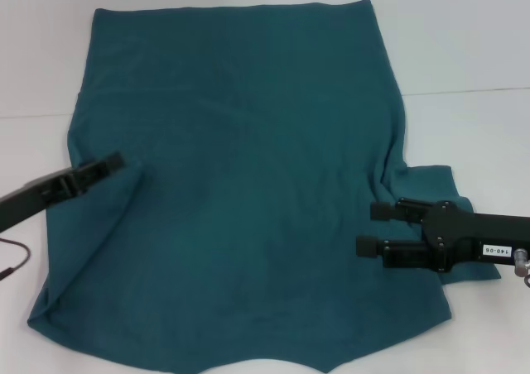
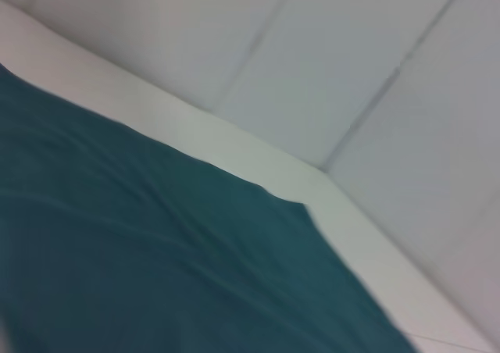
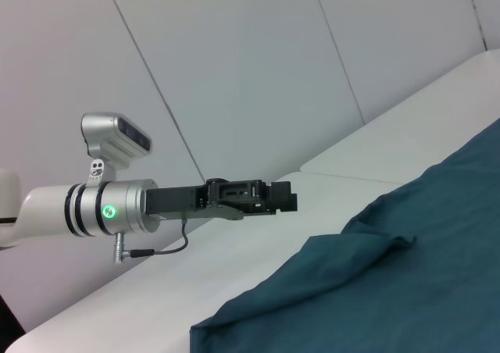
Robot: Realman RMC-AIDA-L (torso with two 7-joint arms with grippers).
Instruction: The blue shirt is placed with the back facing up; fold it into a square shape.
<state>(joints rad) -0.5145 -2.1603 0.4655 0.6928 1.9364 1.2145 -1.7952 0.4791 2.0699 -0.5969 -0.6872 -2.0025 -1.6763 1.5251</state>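
- Right gripper (image 1: pixel 370 229), fingers apart over the right side: bring the protruding right sleeve inward; judged the next fold.
- Left gripper (image 1: pixel 116 162), above the folded-in left edge; whether it is apart or together cannot be told.
- Blue shirt (image 1: pixel 240 184): plain teal, spread on the white desk (image 1: pixel 472 51), hem far, lightly creased.
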